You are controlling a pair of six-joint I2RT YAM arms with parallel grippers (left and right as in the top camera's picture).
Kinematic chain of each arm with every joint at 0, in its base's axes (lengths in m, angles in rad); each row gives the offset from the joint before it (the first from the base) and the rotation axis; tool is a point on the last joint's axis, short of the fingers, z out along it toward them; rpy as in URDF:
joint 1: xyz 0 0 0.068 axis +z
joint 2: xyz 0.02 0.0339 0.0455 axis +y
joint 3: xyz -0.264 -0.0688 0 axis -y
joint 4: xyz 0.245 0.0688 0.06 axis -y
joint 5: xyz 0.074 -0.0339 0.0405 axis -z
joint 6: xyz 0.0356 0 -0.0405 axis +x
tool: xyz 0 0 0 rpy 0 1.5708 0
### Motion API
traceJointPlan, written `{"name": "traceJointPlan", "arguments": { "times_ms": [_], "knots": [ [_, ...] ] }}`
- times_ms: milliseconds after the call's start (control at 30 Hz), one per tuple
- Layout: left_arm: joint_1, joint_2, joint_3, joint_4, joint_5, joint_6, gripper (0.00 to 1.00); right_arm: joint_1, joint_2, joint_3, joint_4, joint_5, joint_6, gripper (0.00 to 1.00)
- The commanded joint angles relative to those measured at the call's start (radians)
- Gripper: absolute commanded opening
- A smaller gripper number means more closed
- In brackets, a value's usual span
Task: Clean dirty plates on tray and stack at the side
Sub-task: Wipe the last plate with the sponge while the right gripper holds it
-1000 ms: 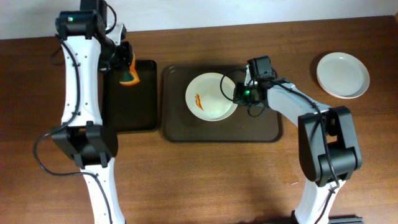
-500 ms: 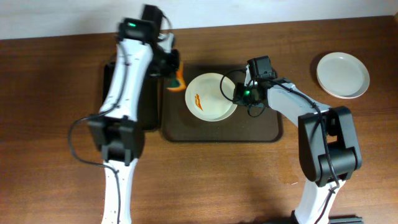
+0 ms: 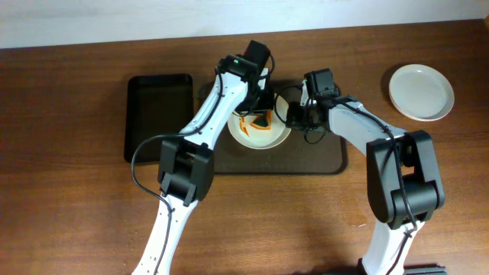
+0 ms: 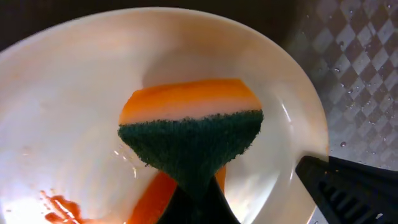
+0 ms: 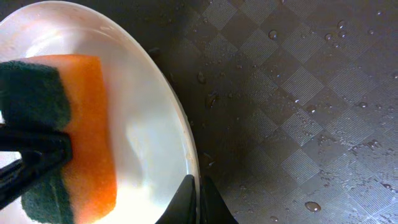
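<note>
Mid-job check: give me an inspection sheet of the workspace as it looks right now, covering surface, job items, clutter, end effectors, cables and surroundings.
Surface: wooden table; water droplets on the brown tray.
Job's things: plate on the brown tray, with an orange smear inside; second plate on the table at right, no smear seen; third plate not seen.
Clutter: black tray left of the brown tray.
End effectors: left end effector shut on a sponge over the plate's inside; right end effector shut on the plate's rim.
Cables: black cable looping beside the left arm.
Surroundings: pale wall behind the table.
</note>
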Motion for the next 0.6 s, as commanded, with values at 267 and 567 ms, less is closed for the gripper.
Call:
{"name": "traceJointPlan", "arguments": {
  "times_ms": [267, 567],
  "knots": [
    [-0.015, 0.011, -0.069, -0.201, -0.576, -0.18, 0.0, 0.005, 0.006, 0.018, -0.002, -0.016, -0.003, 0.04],
    [0.013, 0.011, 0.149, -0.295, -0.444, -0.167, 0.0, 0.005, 0.006, 0.018, 0.005, -0.013, -0.003, 0.04]
  ]
}}
